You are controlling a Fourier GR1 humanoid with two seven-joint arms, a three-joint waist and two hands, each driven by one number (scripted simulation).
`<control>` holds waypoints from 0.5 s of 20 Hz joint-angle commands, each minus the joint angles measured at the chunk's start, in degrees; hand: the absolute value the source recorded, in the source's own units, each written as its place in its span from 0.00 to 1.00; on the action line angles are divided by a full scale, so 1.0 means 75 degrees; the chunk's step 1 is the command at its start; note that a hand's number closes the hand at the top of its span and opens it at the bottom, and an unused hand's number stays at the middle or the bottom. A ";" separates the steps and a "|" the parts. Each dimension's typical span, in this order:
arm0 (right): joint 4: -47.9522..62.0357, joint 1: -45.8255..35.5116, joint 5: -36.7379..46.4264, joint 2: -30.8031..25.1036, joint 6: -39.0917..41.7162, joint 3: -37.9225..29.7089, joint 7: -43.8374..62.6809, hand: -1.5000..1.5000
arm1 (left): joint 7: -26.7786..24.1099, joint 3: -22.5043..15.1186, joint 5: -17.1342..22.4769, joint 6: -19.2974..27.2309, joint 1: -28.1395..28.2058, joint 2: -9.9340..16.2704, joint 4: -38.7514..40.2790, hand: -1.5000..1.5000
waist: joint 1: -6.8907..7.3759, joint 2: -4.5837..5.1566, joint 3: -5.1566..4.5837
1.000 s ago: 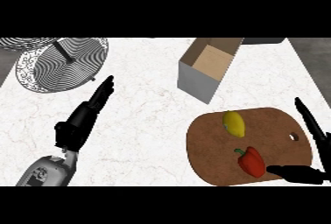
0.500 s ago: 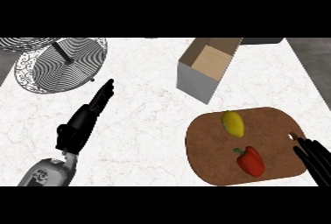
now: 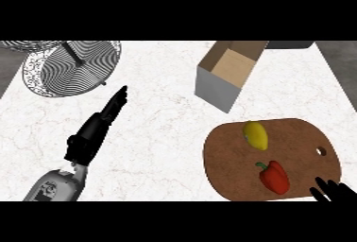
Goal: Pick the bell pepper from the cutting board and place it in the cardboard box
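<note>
Only the fingers [image 3: 322, 193] of the right hand [image 3: 338, 194] show, at the lower right edge of the cutting board [image 3: 230, 146]; I cannot tell whether they are spread or curled. They hold nothing. The red bell pepper [image 3: 274, 176] lies on the board just beside them, so I judge the reach is under way; next they must close round it. A yellow fruit [image 3: 257, 135] shares the board. The cardboard box [image 3: 216, 90] looks empty. The left hand [image 3: 97, 127] is held out over the desk [image 3: 160, 137], fingers straight.
</note>
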 commanded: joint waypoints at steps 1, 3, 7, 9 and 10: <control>-0.0636 -0.0233 -0.0208 0.0095 0.1139 0.0145 0.0983 0.00 | 0.0002 0.0155 0.0068 -0.0326 0.0022 0.0110 -0.0212 0.50 | 0.0213 0.0030 0.0021; -0.0828 -0.0433 0.0006 0.0429 0.1293 0.0373 0.1266 0.00 | 0.0025 -0.0055 -0.0376 0.0037 -0.0380 -0.0452 0.0371 0.50 | 0.0151 0.0034 0.0023; 0.0201 -0.1817 -0.0322 0.1241 0.1786 0.0562 0.1474 0.00 | -0.0432 0.0341 -0.0149 -0.0529 0.0018 -0.0158 0.0342 0.50 | 0.0259 0.0040 0.0027; 0.0015 -0.1831 0.0624 0.1716 0.1937 0.1314 0.1899 0.00 | -0.0364 0.0551 -0.0049 -0.0714 -0.0148 -0.0222 0.0497 0.50 | 0.0215 0.0029 0.0027; 0.0290 -0.1845 0.0310 0.1590 0.2126 0.0846 0.1626 0.00 | -0.0397 0.0499 -0.0258 -0.0603 -0.0106 -0.0400 0.0506 0.50 | 0.0196 0.0026 0.0028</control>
